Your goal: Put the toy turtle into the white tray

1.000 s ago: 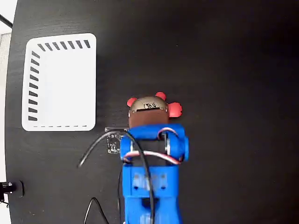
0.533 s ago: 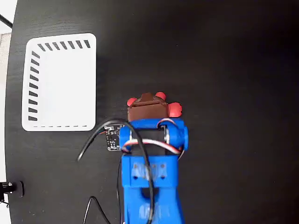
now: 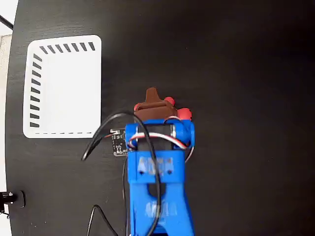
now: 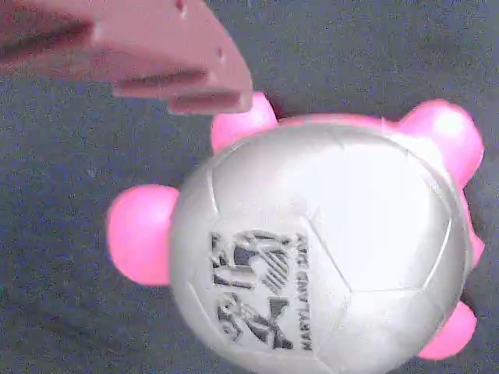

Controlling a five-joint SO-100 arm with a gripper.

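The toy turtle [image 4: 327,249] fills the wrist view: a silver-grey domed shell with a black print and pink feet around it, resting on the black table. One brown finger [image 4: 164,62] hangs above its upper left edge, apart from the shell; the other finger is out of frame. In the fixed view my gripper [image 3: 152,104] sits right over the turtle [image 3: 184,114] and hides its shell, so only red feet poke out at the sides. The jaws stand open with nothing held. The white tray [image 3: 64,129] lies to the left, with nothing in it.
The blue arm [image 3: 155,187] comes up from the bottom edge with a black cable [image 3: 101,135] looping to its left. The black table [image 3: 246,98] stretches wide to the right and beyond the turtle. The table's left edge runs close past the tray.
The arm has pushed upward in the fixed view. The brown gripper now covers the turtle's shell, which showed a second ago. Turtle and tray have not moved.
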